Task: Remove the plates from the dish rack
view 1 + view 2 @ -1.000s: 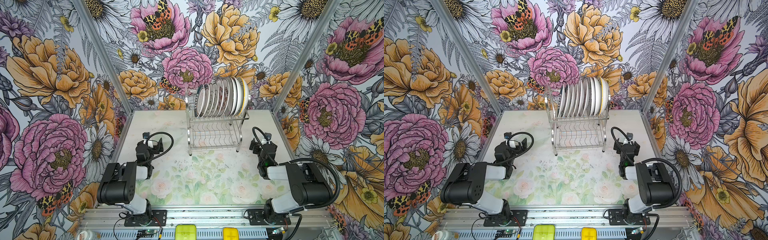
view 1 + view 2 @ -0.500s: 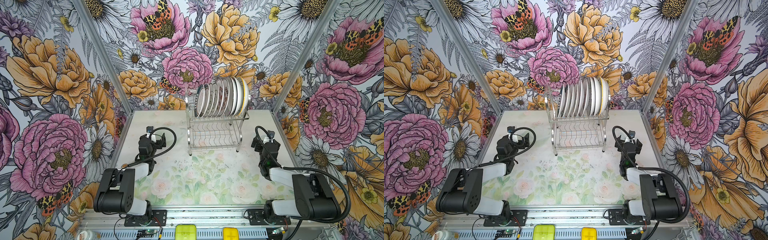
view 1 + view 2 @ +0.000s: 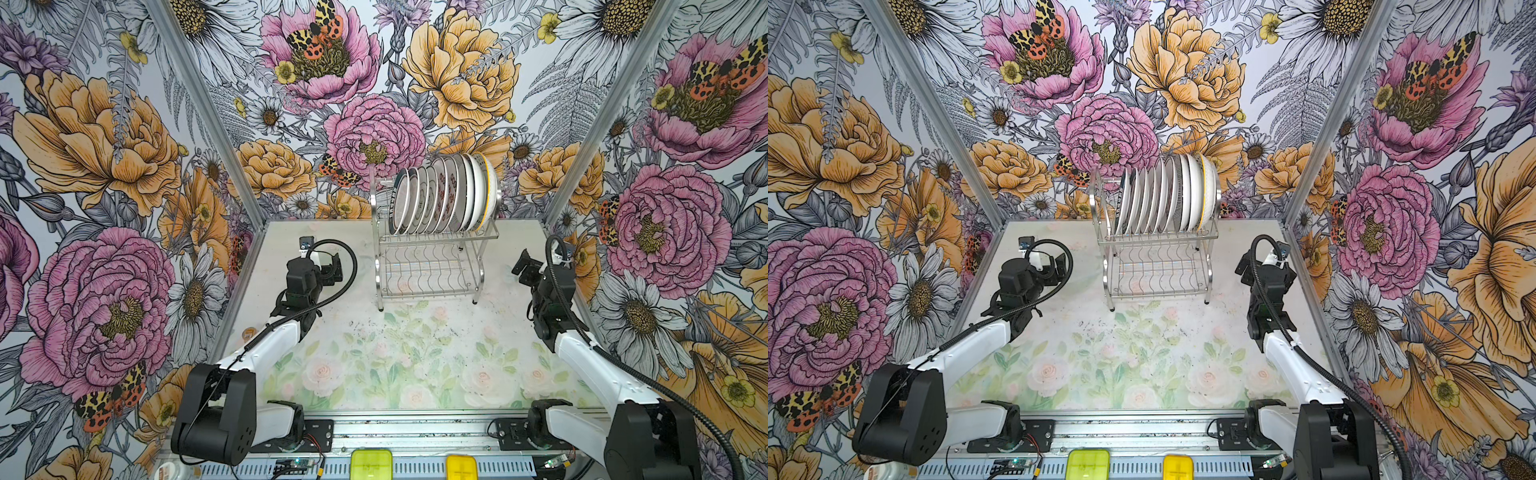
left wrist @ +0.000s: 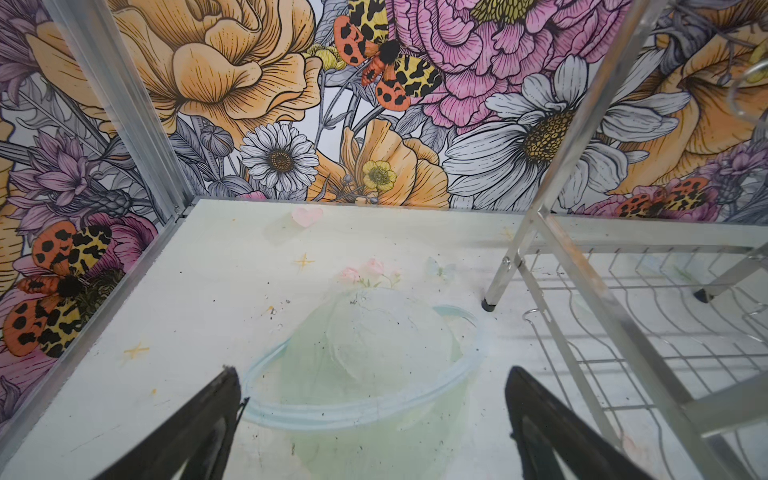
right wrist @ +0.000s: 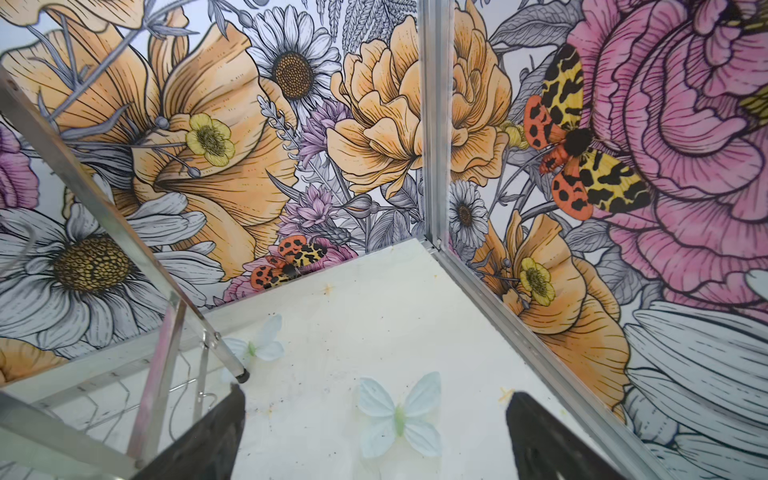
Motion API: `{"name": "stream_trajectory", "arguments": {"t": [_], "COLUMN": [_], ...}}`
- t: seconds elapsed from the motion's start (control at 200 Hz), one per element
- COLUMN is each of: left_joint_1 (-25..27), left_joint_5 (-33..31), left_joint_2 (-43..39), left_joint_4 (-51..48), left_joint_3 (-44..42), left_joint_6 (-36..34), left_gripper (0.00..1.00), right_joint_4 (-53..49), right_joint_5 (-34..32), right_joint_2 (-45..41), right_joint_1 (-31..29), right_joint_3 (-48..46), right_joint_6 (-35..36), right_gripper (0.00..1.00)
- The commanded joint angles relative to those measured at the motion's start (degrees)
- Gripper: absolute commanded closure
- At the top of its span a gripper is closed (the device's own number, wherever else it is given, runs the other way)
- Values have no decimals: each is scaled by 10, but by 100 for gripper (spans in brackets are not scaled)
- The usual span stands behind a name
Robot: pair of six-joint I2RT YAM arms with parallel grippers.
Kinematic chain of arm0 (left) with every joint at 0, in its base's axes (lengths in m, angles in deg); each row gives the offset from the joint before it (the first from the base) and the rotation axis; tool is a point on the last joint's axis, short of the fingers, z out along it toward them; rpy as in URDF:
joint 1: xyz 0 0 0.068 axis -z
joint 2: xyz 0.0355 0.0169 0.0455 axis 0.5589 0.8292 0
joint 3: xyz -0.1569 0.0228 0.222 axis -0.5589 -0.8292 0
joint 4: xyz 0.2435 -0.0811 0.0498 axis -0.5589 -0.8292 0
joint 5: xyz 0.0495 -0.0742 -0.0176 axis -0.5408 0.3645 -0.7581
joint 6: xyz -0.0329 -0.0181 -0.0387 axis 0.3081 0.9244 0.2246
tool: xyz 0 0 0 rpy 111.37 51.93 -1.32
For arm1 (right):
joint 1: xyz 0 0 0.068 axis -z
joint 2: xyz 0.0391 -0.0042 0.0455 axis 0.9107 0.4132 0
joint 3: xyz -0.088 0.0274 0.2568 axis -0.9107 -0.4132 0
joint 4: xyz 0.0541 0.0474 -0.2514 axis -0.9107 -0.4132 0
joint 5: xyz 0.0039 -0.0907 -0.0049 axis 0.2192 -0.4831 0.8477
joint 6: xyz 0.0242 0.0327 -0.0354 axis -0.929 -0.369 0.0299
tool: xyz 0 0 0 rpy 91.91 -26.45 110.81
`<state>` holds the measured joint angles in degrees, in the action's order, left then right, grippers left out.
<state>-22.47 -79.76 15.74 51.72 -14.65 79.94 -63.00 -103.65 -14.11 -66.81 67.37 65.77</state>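
Matte floral-print table (image 3: 395, 345), left gripper (image 4: 372, 376) and right gripper (image 5: 376, 395) both spread wide and empty, shiny steel wire dish rack (image 3: 428, 270) between them at the back, round glossy plates (image 3: 440, 199) on edge in its upper tier, row running left to right, faces leftward.

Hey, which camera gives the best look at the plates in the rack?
A top view: the plates stand on edge in the dish rack, faces partly showing. Both wrist views catch only rack legs and the lower shelf, no plates.
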Motion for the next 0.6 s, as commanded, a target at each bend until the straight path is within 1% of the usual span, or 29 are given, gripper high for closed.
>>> {"name": "stream_trajectory", "arguments": {"t": [0.0,0.13,0.26,0.35,0.515,0.595], "left_joint_1": [16,30,36,48,85,89], "left_joint_5": [5,18,40,56,44,51], "left_joint_2": [-5,0,-5,-10,-18,-24], "left_joint_4": [-124,-164,-200,-220,-255,-257], "left_joint_3": [38,46,53,59,70,66], "left_joint_6": [68,99,126,137,144,157], "left_gripper": [1,1,1,1,1,1], "right_joint_4": [-125,-176,-217,-235,-290,-297], "right_joint_5": [70,125,204,219,241,246], "right_joint_2": [-13,-7,11,10,19,29], "right_joint_1": [-4,-4,-6,-12,-23,-32], "right_joint_3": [25,40,58,65,94,96], "right_joint_6": [-70,-100,-127,-134,-135,-137], "right_gripper": [0,0,0,0,0,0]}}
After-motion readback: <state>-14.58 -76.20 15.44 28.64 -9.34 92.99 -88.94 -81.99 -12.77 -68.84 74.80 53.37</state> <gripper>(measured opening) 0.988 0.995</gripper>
